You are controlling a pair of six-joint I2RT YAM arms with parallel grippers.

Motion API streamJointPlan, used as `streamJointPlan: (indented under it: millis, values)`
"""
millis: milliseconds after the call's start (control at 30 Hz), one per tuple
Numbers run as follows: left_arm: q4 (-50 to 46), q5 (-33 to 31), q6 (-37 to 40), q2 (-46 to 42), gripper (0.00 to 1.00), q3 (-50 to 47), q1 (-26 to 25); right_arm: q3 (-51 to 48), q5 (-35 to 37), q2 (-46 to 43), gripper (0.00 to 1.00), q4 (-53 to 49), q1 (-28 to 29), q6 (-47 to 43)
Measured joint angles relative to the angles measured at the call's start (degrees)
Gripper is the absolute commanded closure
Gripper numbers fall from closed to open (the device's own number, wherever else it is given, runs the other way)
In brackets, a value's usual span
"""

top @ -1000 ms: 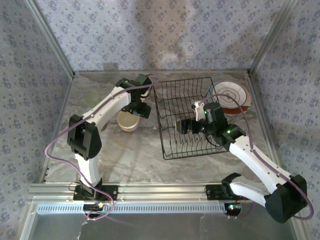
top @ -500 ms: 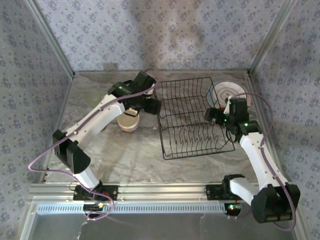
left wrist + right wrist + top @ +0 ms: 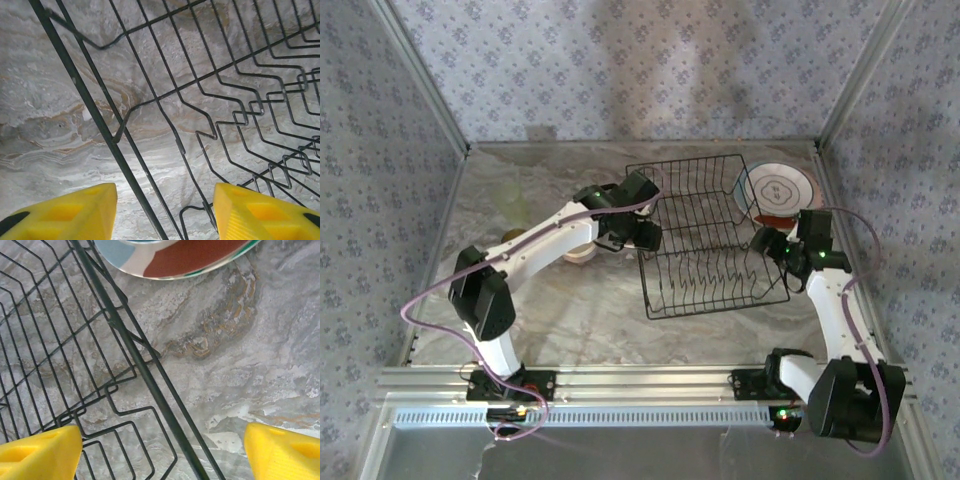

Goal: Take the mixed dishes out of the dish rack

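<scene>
The left gripper (image 3: 165, 201) has its jaws partly apart. Its yellow fingers (image 3: 75, 212) stand on either side of the thick rim wire of the rack (image 3: 97, 120), with a gap on both sides, so the wire is between them but not clamped. From above, this gripper (image 3: 646, 236) sits at the rack's left side, about halfway along it. Its arm reaches in from the left of the rack.

The right gripper (image 3: 162, 440) is wide open. Its yellow fingers (image 3: 42, 455) also straddle the rack's rim wire (image 3: 141, 367), well clear of it, and hold nothing. In the top view it (image 3: 763, 241) is at the rack's right side, roughly opposite the other one.

The black wire rack (image 3: 705, 250) stands on the marble table (image 3: 590, 310) between the two grippers, slightly skewed, and the grey stone shows through its wires.

The plates (image 3: 778, 188) lie flat on the table just off the rack's far right corner, a white ringed face on top with a red-brown edge below it. The right wrist view shows the plate (image 3: 200, 255) close beside the rack's right rim.

A cream bowl (image 3: 578, 255) sits on the table to the left of the rack, partly covered by the left arm.
</scene>
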Motion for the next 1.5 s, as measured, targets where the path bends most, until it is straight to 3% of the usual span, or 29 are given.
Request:
streamJointPlan:
  millis: [200, 500, 667, 900, 1200, 1500]
  values:
    - [1.7, -0.1, -2.3, 1.7, 0.58, -2.5, 0.0, -0.8, -0.6, 1.8, 0.18, 2.0, -0.2, 0.0]
    - [2.1, -2.2, -4.1, 3.4, 0.74, -2.8, 0.0, -2.3, -1.6, 3.5, 0.31, 5.3, -0.1, 1.1]
    - [2.1, -2.6, -4.2, 5.9, 0.77, -2.8, 0.1, -3.0, -1.0, 3.5, 0.38, 6.6, 0.5, 1.3]
    - [1.7, -3.6, -6.9, 7.1, 0.93, -2.2, 1.7, -3.7, -0.2, 4.0, 0.45, 8.8, 3.2, 2.0]
    - [0.0, -3.7, -6.4, 10.4, 0.98, 2.6, 5.0, -2.6, -0.2, 10.5, 0.54, 12.3, 6.7, 3.9]
    - [-0.3, -3.0, -4.2, 12.5, 0.99, 5.8, 7.5, 5.9, -0.7, 22.2, 0.62, 15.9, 6.9, 4.8]
